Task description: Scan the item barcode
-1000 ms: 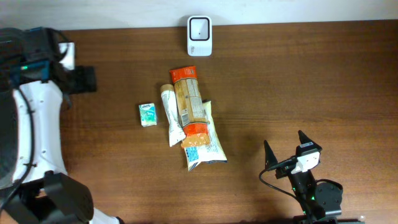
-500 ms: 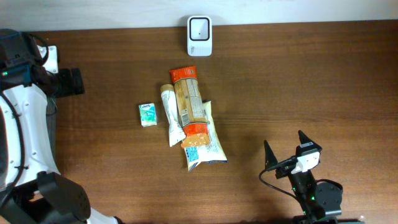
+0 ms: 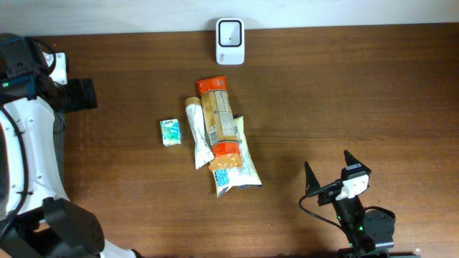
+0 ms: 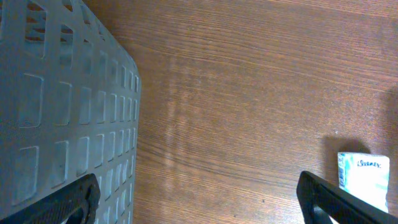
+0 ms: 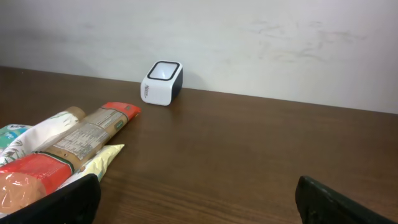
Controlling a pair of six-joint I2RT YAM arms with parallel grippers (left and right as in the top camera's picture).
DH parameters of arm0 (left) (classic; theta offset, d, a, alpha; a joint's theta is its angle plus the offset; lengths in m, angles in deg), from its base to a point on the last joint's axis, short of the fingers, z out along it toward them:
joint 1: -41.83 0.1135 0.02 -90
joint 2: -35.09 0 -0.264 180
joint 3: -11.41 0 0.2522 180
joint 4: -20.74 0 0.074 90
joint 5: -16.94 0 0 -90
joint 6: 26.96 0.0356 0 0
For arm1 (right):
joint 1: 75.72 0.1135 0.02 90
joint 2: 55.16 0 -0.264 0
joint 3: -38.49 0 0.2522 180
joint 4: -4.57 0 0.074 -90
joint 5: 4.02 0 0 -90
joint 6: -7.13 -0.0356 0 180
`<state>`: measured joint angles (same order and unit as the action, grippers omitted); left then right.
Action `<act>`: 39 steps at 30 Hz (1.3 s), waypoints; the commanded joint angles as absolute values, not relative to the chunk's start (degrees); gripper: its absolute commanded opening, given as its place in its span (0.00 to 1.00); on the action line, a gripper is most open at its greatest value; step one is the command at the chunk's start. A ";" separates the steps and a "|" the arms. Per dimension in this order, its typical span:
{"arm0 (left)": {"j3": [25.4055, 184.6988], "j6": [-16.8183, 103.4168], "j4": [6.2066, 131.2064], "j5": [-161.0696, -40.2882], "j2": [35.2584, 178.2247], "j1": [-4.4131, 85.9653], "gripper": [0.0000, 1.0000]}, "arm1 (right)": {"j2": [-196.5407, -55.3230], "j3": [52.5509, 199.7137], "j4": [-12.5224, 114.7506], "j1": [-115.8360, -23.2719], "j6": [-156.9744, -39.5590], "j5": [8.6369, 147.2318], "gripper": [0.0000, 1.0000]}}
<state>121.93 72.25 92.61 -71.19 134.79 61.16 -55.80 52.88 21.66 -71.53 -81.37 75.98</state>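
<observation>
A white barcode scanner stands at the table's far edge. Mid-table lie a long orange-ended cracker pack, a white tube, a yellowish snack bag and a small green-white tissue pack. My left gripper hangs open and holds nothing at the far left, well apart from the items. At the near right my right gripper is open over bare wood, facing the scanner, with nothing between its fingers.
A grey plastic basket with a gridded wall fills the left of the left wrist view, under the left finger. A pale wall runs behind the scanner. The brown wooden table spreads right of the items.
The left arm has drawn back to the left, carrying its open gripper further from the items, and has since held still. The right arm and the items have not moved.
</observation>
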 commanded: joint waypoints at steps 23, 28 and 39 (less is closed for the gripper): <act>122.19 72.97 92.69 -72.24 134.84 61.62 0.99 | -93.14 96.22 48.39 -71.23 -82.22 70.01 0.99; 122.19 72.97 92.69 -72.24 134.82 61.62 0.99 | -106.51 104.61 49.40 -71.23 -82.20 61.73 0.99; 122.19 72.97 92.69 -72.24 134.82 61.62 0.99 | -109.11 104.64 49.79 -71.23 -79.89 62.58 0.99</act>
<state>121.93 72.27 92.61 -71.61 134.93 61.25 -108.52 103.87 49.64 -71.53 -80.48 63.13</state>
